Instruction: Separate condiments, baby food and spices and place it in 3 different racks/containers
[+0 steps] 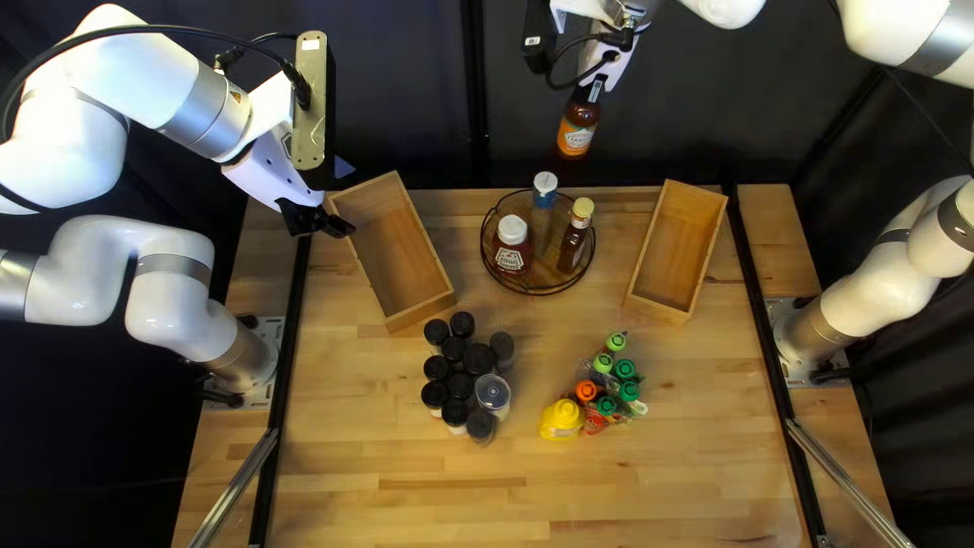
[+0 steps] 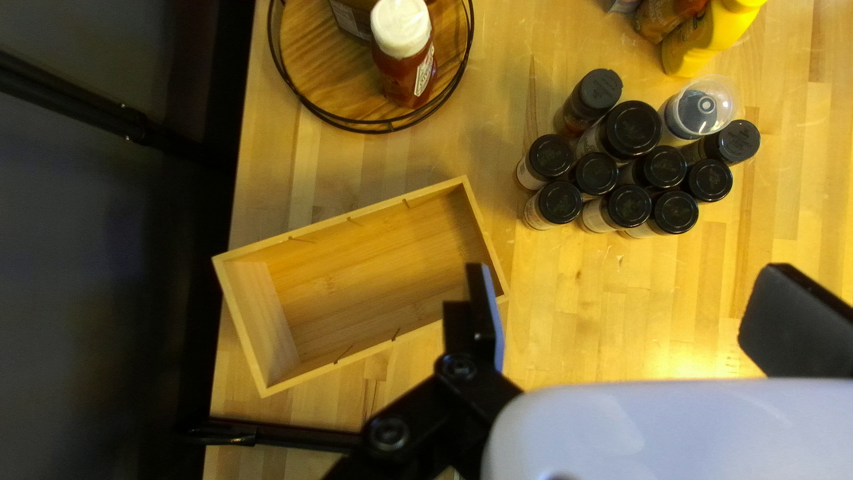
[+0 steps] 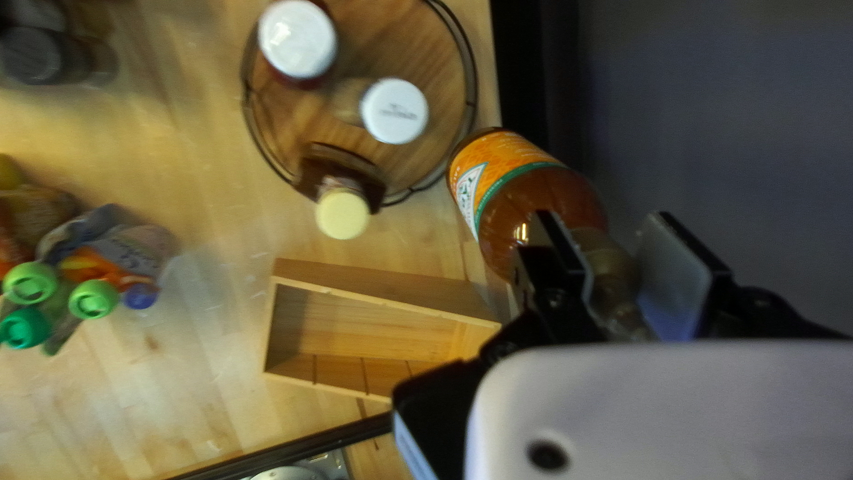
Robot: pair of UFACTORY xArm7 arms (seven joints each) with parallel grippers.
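Note:
In the top left view, my right gripper (image 1: 601, 85) holds an orange-labelled sauce bottle (image 1: 575, 137) past the table's far edge; its neck is between both fingers of the right gripper (image 3: 616, 271) in the right wrist view. My left gripper (image 1: 327, 221) hangs by the left wooden box (image 1: 398, 244); in its own view the left gripper (image 2: 633, 316) is open and empty. The round rack (image 1: 540, 276) bears a ketchup bottle (image 1: 510, 256), a white-capped bottle (image 1: 544, 191) and a cream-capped brown bottle (image 1: 573, 247). Black-capped spice jars (image 1: 479, 358), pouches (image 1: 625, 369) and yellow mustard (image 1: 560, 421) stand in clusters.
Another wooden box (image 1: 674, 252), with nothing in it, lies right of the round rack in the top left view. A clear-capped container (image 1: 493, 393) stands among the jars. Black rails (image 1: 768, 335) run along both table sides.

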